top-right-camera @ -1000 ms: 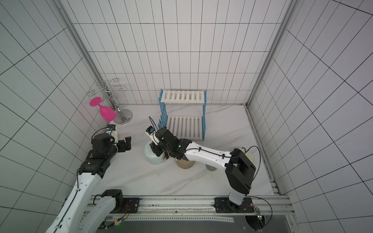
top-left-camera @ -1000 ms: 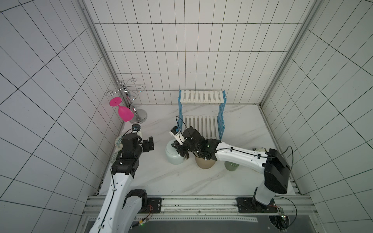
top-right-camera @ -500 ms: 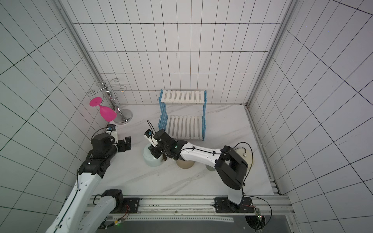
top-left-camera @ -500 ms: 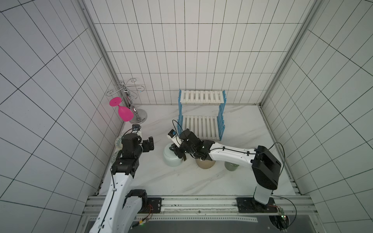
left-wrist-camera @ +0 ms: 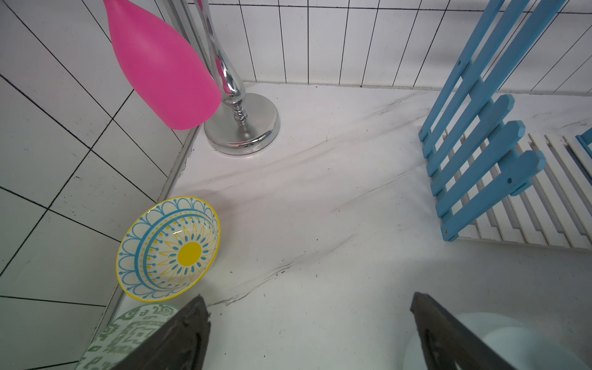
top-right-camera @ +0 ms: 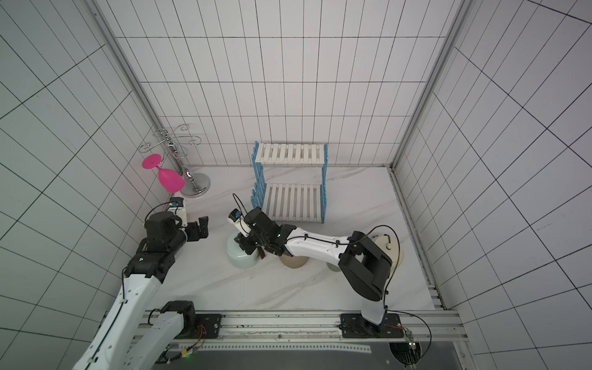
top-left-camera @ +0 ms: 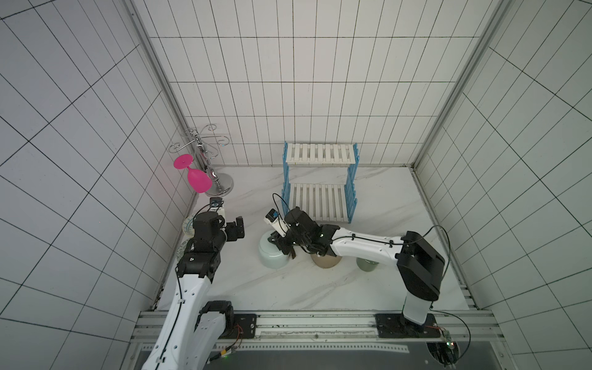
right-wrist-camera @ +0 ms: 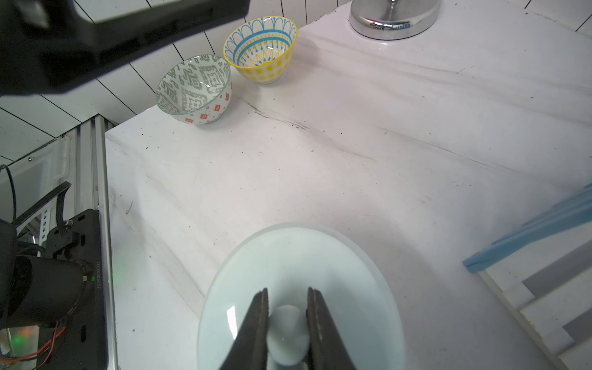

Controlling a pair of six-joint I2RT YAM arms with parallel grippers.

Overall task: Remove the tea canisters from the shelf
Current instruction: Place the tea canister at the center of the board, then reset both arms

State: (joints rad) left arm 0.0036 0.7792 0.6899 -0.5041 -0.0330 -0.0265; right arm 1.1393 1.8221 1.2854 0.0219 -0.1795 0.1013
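Mostly hidden under the right arm in both top views: tan jar and green jar. Half covered by that arm's elbow: cream jar. Cut off by the frame edge in both wrist views: pale blue jar. Clipped likewise in the left wrist view: green-patterned bowl, pink goblet.

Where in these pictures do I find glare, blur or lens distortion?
Left wrist view: bright glare on the silver stand; the fingers of the left hand are blurred. Right wrist view: a small glint on the pale blue canister. Both top views: even light, wall tiles stretched toward corners.
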